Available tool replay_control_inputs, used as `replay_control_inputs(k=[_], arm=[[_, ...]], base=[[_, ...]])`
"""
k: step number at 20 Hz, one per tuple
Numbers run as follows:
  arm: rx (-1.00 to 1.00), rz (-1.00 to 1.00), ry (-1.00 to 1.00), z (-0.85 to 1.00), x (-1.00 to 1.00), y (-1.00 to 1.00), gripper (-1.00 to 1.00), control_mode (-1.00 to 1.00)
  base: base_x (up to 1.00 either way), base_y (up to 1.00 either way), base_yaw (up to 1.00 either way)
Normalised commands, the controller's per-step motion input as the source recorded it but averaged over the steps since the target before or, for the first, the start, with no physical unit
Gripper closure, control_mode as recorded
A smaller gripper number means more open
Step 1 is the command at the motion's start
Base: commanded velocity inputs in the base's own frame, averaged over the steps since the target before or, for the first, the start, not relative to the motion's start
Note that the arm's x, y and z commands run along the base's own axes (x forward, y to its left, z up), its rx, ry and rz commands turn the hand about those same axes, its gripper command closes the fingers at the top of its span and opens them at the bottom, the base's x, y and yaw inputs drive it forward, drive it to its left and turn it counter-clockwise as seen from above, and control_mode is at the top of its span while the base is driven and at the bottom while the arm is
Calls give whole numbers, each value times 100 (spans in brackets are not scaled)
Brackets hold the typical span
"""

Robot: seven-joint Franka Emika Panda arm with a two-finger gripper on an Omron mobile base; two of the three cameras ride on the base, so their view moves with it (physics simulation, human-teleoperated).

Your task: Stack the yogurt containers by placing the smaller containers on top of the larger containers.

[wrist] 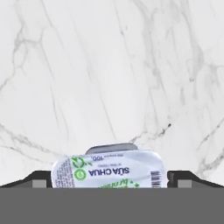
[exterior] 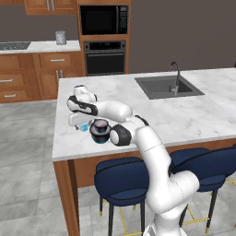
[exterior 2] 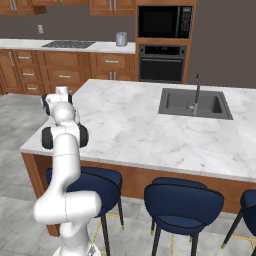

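Observation:
My gripper (exterior: 80, 123) reaches over the island's front left corner and is shut on the tiny light-blue cup (exterior: 84, 127). In the hand view this cup (wrist: 109, 171) has a white printed label and sits between the two fingertips (wrist: 40, 182), touching both. Marble shows behind it. Just right of the cup stands the wide dark tub (exterior: 100, 136). The small dark tub (exterior: 99, 123) with its pale inside appears to sit on top of it. My own arm hides these tubs in the right base view.
The marble island (exterior: 184, 117) has its left edge close to the cup. A sink (exterior: 168, 86) with a faucet lies at the far right. Blue stools (exterior: 120, 179) stand below the front edge. The oven wall and the back counter are far off.

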Motion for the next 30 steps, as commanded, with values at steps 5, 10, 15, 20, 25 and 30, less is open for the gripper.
replay_control_inputs(k=[5,10,15,20,25,30], arm=[[0,0,0,-2,0,0,-100,-100],[0,0,0,0,0,0,100,-100],[0,0,0,0,0,0,100,-100],[0,0,0,1,0,0,100,-100],[0,0,0,27,0,0,100,-100],[0,0,0,46,0,0,100,-100]], base=[[0,0,0],[0,0,0],[0,0,0],[0,0,0],[0,0,0],[0,0,0]])
